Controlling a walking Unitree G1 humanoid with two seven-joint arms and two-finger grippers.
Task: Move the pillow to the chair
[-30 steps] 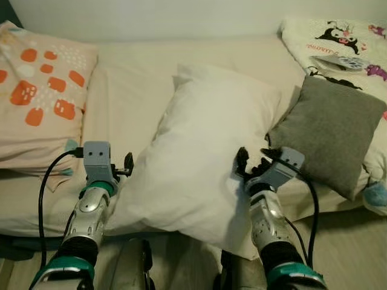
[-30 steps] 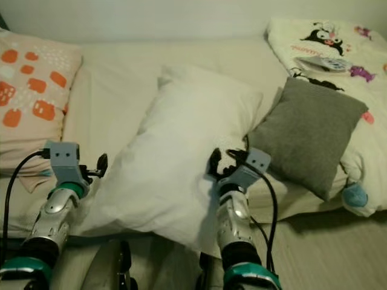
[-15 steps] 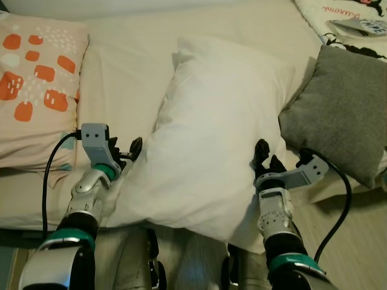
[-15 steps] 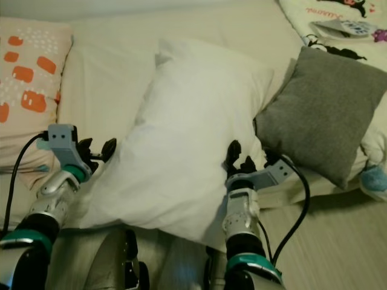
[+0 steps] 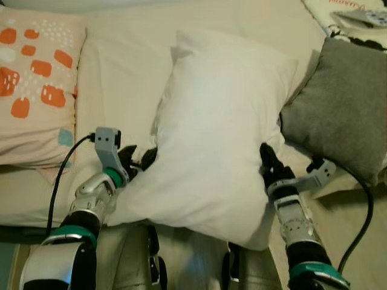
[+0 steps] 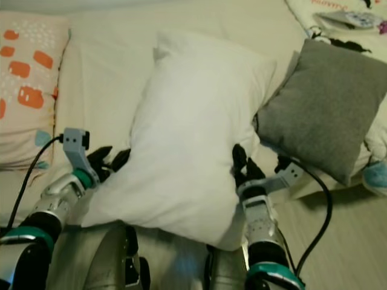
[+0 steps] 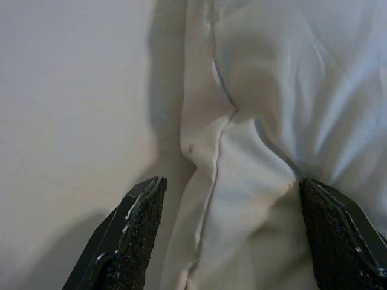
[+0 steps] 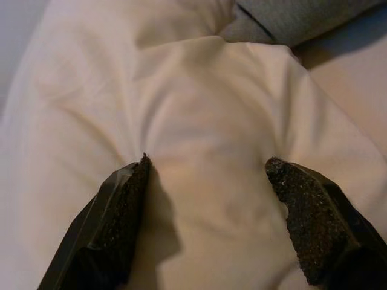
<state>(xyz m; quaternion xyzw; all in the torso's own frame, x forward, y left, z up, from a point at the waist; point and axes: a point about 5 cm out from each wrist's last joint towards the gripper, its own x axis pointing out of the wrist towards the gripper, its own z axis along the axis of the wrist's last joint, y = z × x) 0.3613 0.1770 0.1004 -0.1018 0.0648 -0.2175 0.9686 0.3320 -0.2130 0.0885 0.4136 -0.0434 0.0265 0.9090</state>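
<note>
The white pillow (image 5: 217,133) lies on the bed (image 5: 127,78), flanked by the left end effector (image 5: 138,162) and right end effector (image 5: 268,164), both spread open against its edges; closing on loose cover alone, it could sag and slip free.

1. Cartoon-print blanket (image 5: 357,15) at 1 o'clock: the lower edge of some red lettering shows at the frame's top, cut off and not readable.
2. Flat printed item (image 6: 354,19) lying on that blanket: markings too small and blurred to read.
3. No other text, brand, number or sign legible.
</note>
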